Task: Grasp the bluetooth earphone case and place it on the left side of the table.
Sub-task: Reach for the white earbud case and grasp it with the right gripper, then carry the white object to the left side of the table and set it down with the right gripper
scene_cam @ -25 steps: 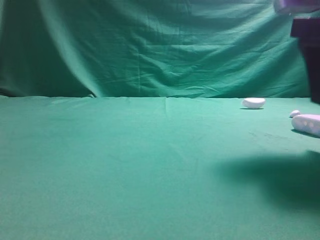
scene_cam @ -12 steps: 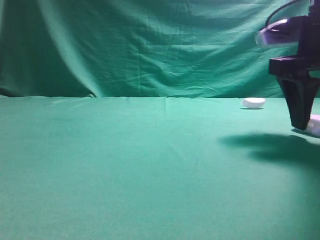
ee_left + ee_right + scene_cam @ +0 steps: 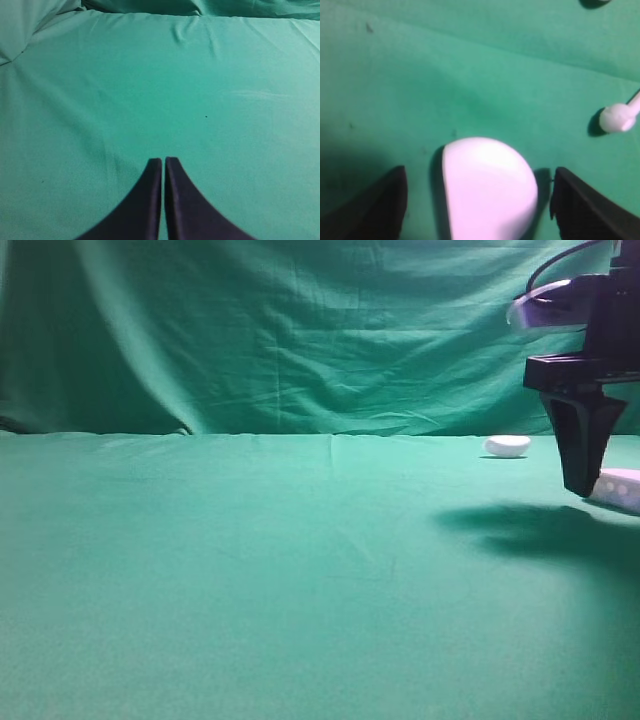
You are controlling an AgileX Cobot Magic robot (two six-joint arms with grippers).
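Between the right gripper's (image 3: 477,200) two dark fingers (image 3: 375,207), seen from the right wrist camera, lies the bluetooth earphone case (image 3: 487,187): white, rounded end pointing away from the wrist, resting flat on the green table (image 3: 445,75). Jaws stand spread wide, one finger on each side of the case with green cloth showing in both gaps; nothing is gripped. High view agrees on position: right gripper (image 3: 580,485) tips are down near the cloth, just in front of the case (image 3: 622,486) at the far right edge, partly covering its near end.

Beyond the case and off to the gripper's right sits one small white piece (image 3: 618,117), apart from the case, with a thin stem running out of frame; exact shape unclear. Farther back on the table, one white bean-shaped object (image 3: 507,446) lies well apart from gripper and case.

Count: one case, one small piece, one bean-shaped object; three white items total.

Left gripper (image 3: 163,162), left wrist view: fingers pressed together tip to tip, holding nothing, over bare green cloth.
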